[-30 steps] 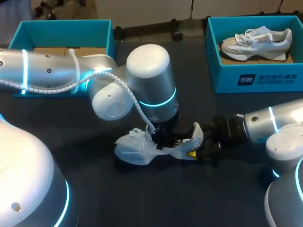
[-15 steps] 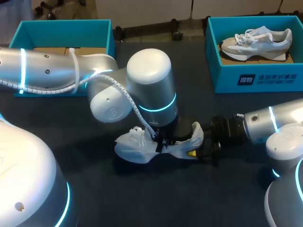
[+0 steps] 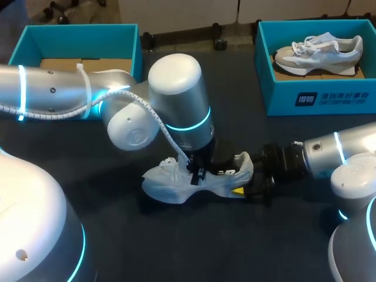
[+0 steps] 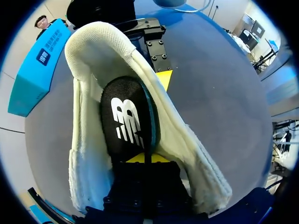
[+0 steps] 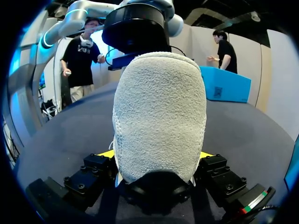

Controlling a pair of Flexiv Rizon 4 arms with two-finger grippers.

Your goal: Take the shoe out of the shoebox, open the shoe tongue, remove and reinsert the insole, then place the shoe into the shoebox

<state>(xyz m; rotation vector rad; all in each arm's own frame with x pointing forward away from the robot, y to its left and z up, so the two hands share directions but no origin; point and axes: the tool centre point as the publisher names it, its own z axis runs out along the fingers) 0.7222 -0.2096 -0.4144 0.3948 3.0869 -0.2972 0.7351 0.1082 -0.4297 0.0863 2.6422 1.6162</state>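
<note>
Mid-table, well clear of its open teal shoebox (image 3: 79, 27) at the far left, the white shoe (image 3: 170, 182) lies on its sole on the dark table (image 3: 176, 252), worked by both arms. Over the past second the left arm has swung toward the toe, and the shoe has kept about the same place and shape, which suggests the insole work is under way rather than finished. The left gripper (image 4: 142, 157) reaches down into the shoe's mouth at the near edge of the insole (image 4: 128, 121); its jaws have closed on that edge. The right gripper (image 5: 156, 154) clamps the heel from both sides, a yellow tip against each flank, steadying the shoe. The insole is a black, fine-woven oval with a teal rim, one side apparently raised. The lining is cream and nubby like towelling, and the collar is padded and rounded. A second box (image 3: 317, 97) at the far right holds another sneaker (image 3: 320, 50).
</note>
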